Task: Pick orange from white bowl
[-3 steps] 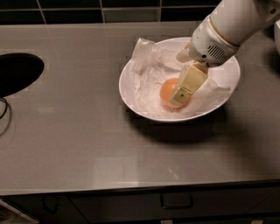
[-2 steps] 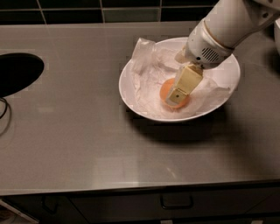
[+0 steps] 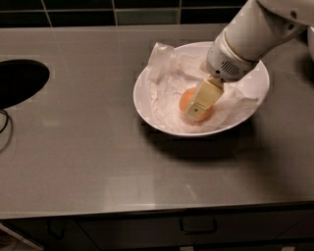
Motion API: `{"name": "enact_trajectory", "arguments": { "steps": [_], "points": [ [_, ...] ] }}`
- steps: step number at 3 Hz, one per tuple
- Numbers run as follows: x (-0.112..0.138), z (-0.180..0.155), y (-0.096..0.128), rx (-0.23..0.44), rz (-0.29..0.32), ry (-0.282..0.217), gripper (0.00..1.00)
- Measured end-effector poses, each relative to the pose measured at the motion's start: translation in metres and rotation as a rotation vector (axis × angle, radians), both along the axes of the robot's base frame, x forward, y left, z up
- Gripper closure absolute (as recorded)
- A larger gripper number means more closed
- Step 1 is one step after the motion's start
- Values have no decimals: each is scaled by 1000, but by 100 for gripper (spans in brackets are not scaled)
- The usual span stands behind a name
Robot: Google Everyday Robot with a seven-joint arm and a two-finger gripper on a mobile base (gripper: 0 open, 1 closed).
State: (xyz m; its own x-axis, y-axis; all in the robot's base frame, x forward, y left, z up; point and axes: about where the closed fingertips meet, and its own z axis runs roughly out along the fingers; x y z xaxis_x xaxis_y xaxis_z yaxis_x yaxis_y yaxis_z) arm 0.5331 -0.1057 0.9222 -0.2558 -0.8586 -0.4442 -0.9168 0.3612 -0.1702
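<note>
The white bowl [image 3: 147,105] stands on the grey counter right of centre, lined with crumpled white paper [image 3: 169,73]. The orange [image 3: 185,99] lies in the middle of the bowl on the paper. My gripper [image 3: 198,112] comes down from the upper right on a white arm [image 3: 245,39]. Its cream-coloured tip hovers open above the orange and covers the fruit's right half. The orange's right side is hidden behind the gripper.
A black round sink opening [image 3: 19,81] is cut into the counter at the far left. Dark tiles [image 3: 98,12] run along the back. The counter's front edge [image 3: 147,211] has a drawer with a handle [image 3: 197,226] below it.
The arm has shifted slightly to the left over the bowl. The gripper stays above the orange, and the orange and bowl have not visibly moved.
</note>
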Motion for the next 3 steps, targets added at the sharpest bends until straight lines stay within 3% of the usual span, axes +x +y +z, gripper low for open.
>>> {"name": "enact_trajectory", "arguments": {
  "steps": [2,3],
  "points": [
    [6,-13,-3,-36,-46,-21,27],
    [9,-20,-1,-49,-54,-29,26]
  ]
}}
